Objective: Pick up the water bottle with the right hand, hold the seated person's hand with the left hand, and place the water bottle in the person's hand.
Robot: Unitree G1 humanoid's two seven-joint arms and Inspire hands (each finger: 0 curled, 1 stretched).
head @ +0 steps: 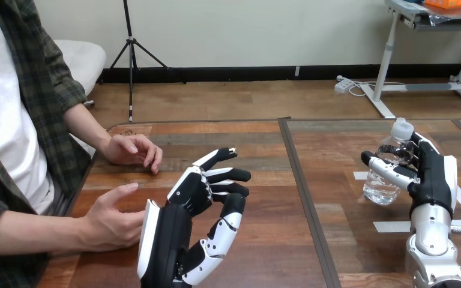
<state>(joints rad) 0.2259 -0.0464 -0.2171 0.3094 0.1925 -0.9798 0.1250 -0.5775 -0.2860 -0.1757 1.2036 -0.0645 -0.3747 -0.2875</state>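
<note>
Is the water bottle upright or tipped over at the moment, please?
Upright: the water bottle has its cap on top, right hand curled round it.

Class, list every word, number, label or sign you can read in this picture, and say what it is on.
No text can be read.
The water bottle in the right hand: no legible label shows.
A small dark mark at the far left corner of the table: too small to read.

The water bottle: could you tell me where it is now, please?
The water bottle is at the head view's right, over the right part of the table, with the right hand curled round it.
</note>
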